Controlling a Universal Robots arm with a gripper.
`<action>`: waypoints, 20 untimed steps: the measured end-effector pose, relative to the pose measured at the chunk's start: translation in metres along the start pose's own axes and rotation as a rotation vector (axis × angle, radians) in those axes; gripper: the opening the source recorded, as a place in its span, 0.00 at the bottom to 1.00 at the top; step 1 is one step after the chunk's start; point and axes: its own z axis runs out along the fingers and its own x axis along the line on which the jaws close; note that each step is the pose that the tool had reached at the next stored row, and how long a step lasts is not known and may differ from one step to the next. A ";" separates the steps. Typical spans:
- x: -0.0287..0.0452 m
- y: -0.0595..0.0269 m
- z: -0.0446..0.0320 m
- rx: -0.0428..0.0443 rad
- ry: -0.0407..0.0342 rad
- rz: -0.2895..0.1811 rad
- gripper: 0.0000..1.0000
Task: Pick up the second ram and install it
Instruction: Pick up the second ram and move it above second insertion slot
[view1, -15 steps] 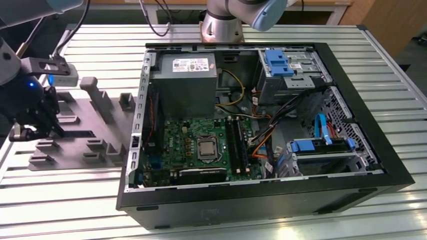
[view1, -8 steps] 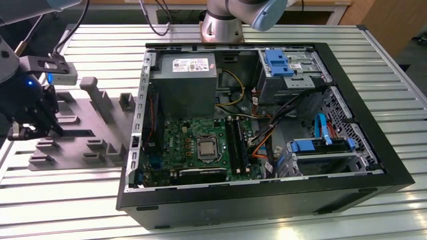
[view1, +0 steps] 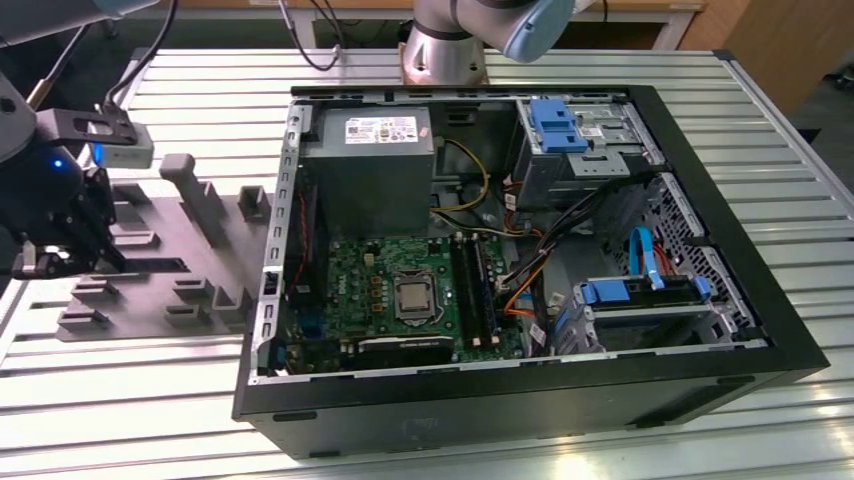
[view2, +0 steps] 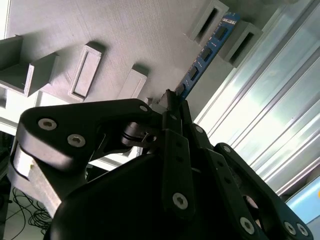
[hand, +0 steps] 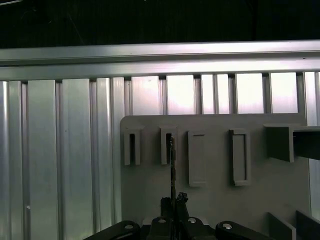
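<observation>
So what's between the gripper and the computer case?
In the exterior view, the grey fixture tray with upright posts lies between the gripper and the computer case.

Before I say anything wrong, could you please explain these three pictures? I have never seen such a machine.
This is one robot arm with a gripper at its end. The exterior view comes from a camera off the arm. Both wrist views come from cameras riding on the arm, looking past the gripper. On the slatted metal table stand an open computer case, showing its green motherboard, and a grey holder tray. The gripper appears shut on the second ram, a thin memory stick whose far end is in the air above the raised blocks of the tray.
</observation>
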 end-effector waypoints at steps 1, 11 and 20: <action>0.0000 0.0000 -0.0002 0.0000 0.0000 0.000 0.14; 0.0000 0.0000 -0.0033 0.0000 0.0001 0.000 0.14; -0.0001 0.0000 -0.0061 -0.0001 0.0000 0.000 0.14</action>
